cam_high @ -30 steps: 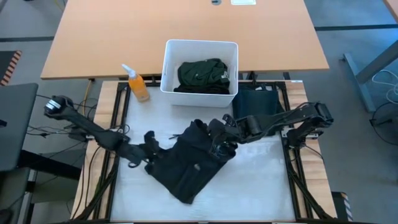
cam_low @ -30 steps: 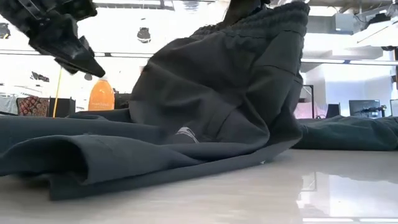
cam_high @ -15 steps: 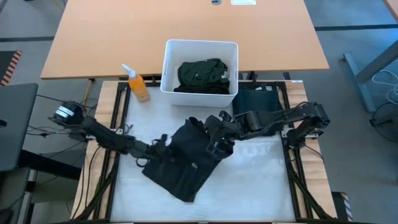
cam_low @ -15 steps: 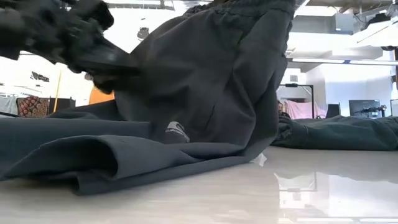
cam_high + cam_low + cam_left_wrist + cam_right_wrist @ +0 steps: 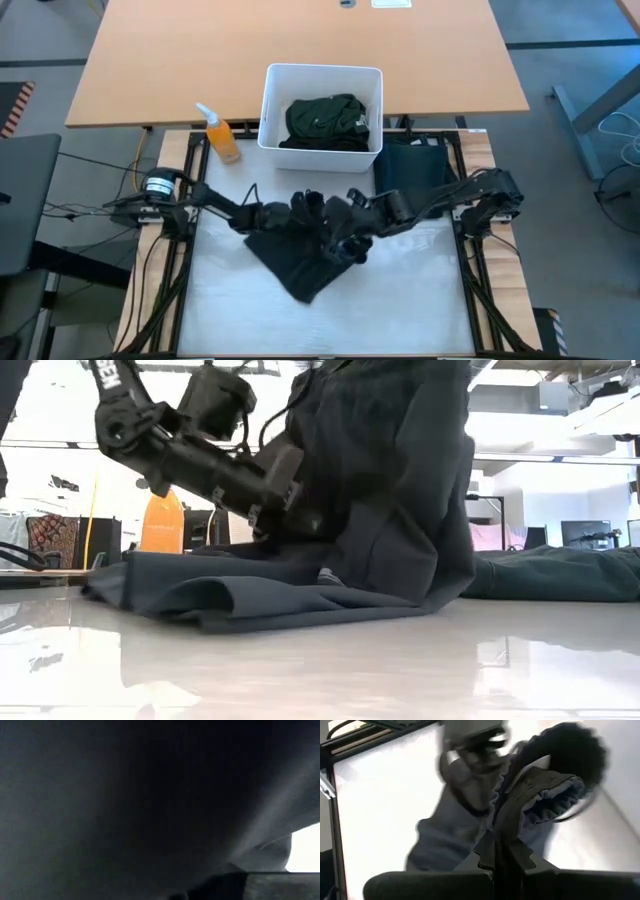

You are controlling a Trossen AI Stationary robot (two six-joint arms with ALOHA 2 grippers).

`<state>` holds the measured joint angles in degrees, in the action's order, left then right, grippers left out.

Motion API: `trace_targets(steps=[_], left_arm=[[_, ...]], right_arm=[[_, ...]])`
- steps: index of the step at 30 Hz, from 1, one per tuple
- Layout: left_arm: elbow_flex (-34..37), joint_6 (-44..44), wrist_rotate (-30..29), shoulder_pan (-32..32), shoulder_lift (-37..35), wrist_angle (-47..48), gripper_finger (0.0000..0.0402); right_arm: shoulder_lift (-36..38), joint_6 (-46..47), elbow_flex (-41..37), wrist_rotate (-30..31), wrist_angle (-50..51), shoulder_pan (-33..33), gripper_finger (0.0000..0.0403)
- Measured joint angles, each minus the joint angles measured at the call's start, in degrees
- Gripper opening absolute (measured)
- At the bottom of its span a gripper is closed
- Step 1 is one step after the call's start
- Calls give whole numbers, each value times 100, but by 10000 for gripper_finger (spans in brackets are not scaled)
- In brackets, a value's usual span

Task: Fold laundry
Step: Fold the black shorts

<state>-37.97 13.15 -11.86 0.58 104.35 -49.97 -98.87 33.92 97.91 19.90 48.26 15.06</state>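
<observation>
- Looking down on your workspace, you have a white bin (image 5: 322, 106) standing at the far edge of the white tabletop (image 5: 420, 290); inside it lies a crumpled dark green garment (image 5: 326, 120), with a strip of black cloth showing along the bin's near wall.
- Just beside the bin's left side stands an orange spray bottle (image 5: 221, 135), upright, apart from the clothing.
- At the middle of the tabletop sits the dark trousers (image 5: 300, 255), bunched and partly lifted; in the low view the cloth (image 5: 390, 490) rises from a flat folded layer on the surface up out of the picture.
- Your left gripper (image 5: 277, 213) is at the middle of that pile's far side, pressed together and buried in the fabric; its wrist view is filled with dark cloth.
- Your right gripper (image 5: 345, 238) is on the pile's right side, its jaws pinching a gathered, ribbed edge of the trousers, seen clearly from its wrist (image 5: 502, 851).
- Another dark folded garment (image 5: 412, 165) lies on the tabletop near the bin's right corner, behind the right arm.
</observation>
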Motion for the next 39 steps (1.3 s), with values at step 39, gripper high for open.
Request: trace_targets(steps=[39], left_arm=[[3216, 1810, -1022, 2093, -4679, 2738, 0]], right_arm=[[-437, -279, -5, 361, -818, -533, 32]])
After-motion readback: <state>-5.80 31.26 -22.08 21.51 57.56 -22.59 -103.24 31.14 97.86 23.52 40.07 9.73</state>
